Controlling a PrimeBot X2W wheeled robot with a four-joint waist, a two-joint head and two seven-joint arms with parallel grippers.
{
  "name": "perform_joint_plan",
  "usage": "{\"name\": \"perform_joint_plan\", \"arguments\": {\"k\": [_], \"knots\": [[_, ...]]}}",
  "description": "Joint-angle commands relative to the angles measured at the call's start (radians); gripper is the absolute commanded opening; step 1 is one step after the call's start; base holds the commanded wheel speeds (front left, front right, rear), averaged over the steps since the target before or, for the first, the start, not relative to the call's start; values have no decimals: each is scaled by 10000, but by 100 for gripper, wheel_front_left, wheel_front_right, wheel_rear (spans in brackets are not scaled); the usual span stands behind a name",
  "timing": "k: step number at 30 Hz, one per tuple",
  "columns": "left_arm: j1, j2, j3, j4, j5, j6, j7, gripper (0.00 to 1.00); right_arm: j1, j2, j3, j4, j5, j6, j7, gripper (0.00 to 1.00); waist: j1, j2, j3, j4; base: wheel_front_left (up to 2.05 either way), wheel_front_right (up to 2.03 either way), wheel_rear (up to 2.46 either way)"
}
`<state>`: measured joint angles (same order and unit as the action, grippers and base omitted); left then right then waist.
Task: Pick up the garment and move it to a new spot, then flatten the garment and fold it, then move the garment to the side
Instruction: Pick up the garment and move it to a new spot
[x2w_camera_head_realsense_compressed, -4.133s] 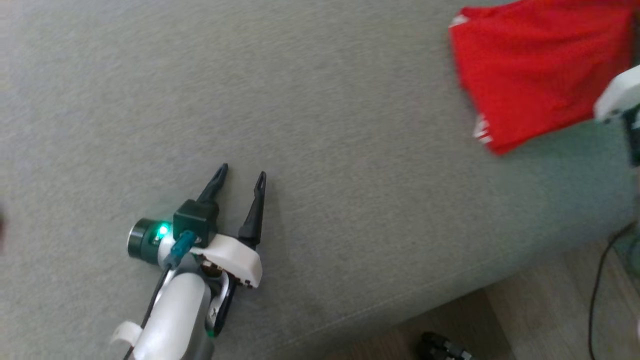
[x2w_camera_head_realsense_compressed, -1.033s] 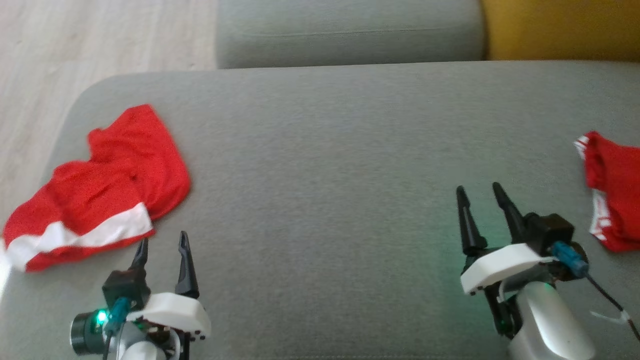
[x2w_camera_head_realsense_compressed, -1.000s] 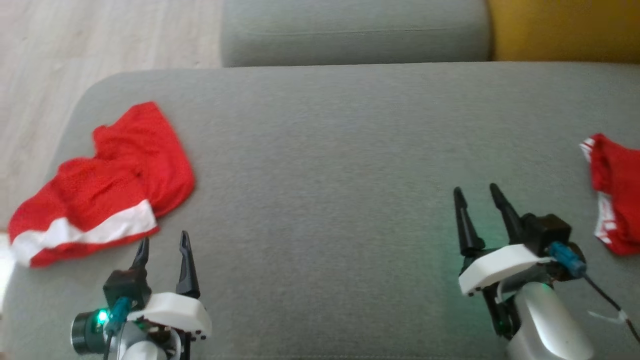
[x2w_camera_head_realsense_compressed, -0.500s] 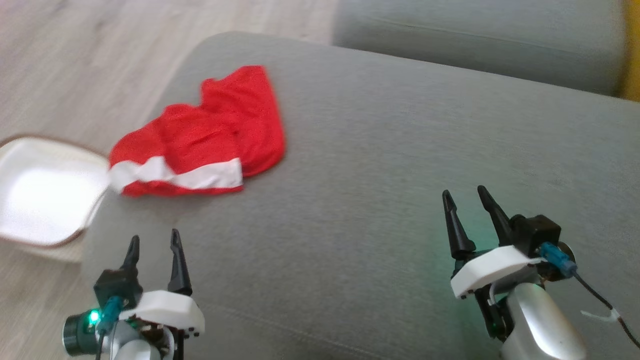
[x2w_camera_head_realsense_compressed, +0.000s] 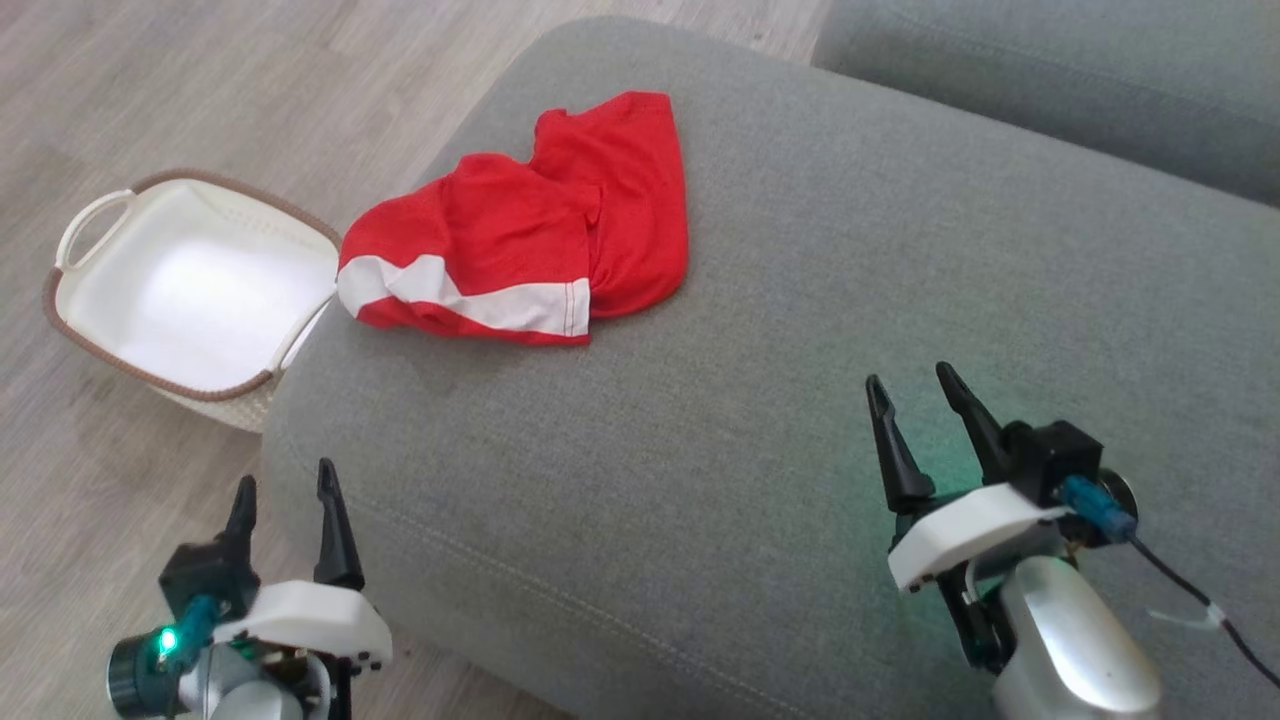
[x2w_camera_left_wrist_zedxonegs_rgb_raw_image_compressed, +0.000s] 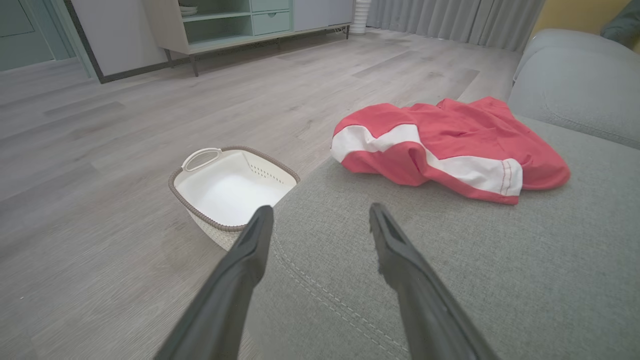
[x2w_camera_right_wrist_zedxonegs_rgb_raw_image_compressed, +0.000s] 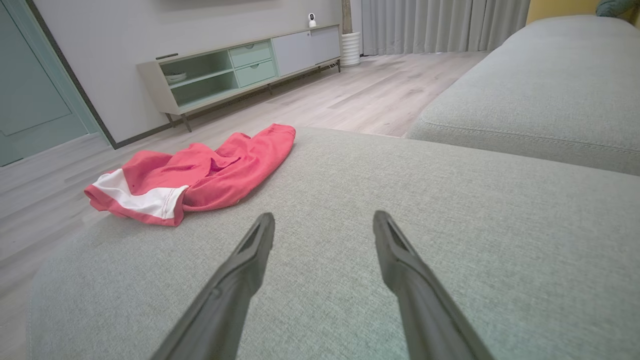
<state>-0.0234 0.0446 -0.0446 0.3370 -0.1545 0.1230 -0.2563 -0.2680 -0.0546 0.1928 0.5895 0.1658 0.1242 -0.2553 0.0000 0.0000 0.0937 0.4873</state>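
Note:
A crumpled red garment (x2w_camera_head_realsense_compressed: 545, 225) with a white band lies near the left end of the grey sofa seat (x2w_camera_head_realsense_compressed: 800, 300). It also shows in the left wrist view as the garment (x2w_camera_left_wrist_zedxonegs_rgb_raw_image_compressed: 450, 140) and in the right wrist view as the garment (x2w_camera_right_wrist_zedxonegs_rgb_raw_image_compressed: 200, 175). My left gripper (x2w_camera_head_realsense_compressed: 283, 483) hovers open at the seat's front left corner, well short of the cloth, with nothing between its fingers (x2w_camera_left_wrist_zedxonegs_rgb_raw_image_compressed: 250, 250). My right gripper (x2w_camera_head_realsense_compressed: 907, 382) is open over the bare seat, far to the right of the garment. Its fingers (x2w_camera_right_wrist_zedxonegs_rgb_raw_image_compressed: 395, 250) hold nothing.
A white basket (x2w_camera_head_realsense_compressed: 190, 290) with a brown rim stands on the wooden floor (x2w_camera_head_realsense_compressed: 100, 100) beside the sofa's left end, also seen as the basket (x2w_camera_left_wrist_zedxonegs_rgb_raw_image_compressed: 230, 185). A second grey cushion (x2w_camera_head_realsense_compressed: 1050, 80) lies at the back right. A low sideboard (x2w_camera_right_wrist_zedxonegs_rgb_raw_image_compressed: 240, 70) stands by the far wall.
The camera has swung left: the garment now sits nearer the middle, the basket has come fully into view, and the other red cloth at the right has left the picture. The left gripper stays open, and the right one has opened.

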Motion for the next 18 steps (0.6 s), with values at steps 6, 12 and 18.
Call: {"name": "perform_joint_plan", "arguments": {"k": [6,12,18], "knots": [[-753,56,445,-203,-593,-258,-55,100,-719,43,416,-494,-297,65,-65,100,0,0,582,-337,0,0,0],[-1949,56,875,461,-932,-637,-55,100,-1114,43,476,-672,-901,65,-65,100,0,0,1367,-945,0,0,0],[-3515,91,1515,1359,-779,-1207,-55,100,-1424,43,535,-1221,-1399,65,-65,100,0,0,2160,-1616,0,0,0]]}}
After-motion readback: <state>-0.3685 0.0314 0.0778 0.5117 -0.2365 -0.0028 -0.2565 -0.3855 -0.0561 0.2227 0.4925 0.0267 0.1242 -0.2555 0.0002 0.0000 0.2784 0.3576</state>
